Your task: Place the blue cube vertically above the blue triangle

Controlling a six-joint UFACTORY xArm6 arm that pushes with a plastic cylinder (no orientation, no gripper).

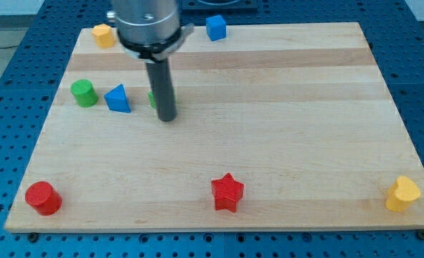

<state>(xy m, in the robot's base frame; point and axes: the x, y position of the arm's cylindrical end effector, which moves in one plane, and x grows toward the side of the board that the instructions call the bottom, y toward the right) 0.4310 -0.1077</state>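
Sitting on the wooden board (283, 143), my tip (167, 118) is resting just to the view's right of the blue triangle (118, 99), apart from it, and is touching no block I can confirm. There is no claw on this rig, only the bare rod, so nothing is being held. A green block (152, 98), shape unclear, is showing partly behind the rod, between it and the blue triangle. A green cylinder (84, 93) is standing just to the view's left of the blue triangle.

The blue cube (216, 27) is lying well up and to the view's right of the blue triangle, at the board's top edge.

Judgement: the approach step is still pending; the cube is looking untouched. Next, the tip is needing to get to the cube's right side and push it leftward until it is standing directly above the triangle.
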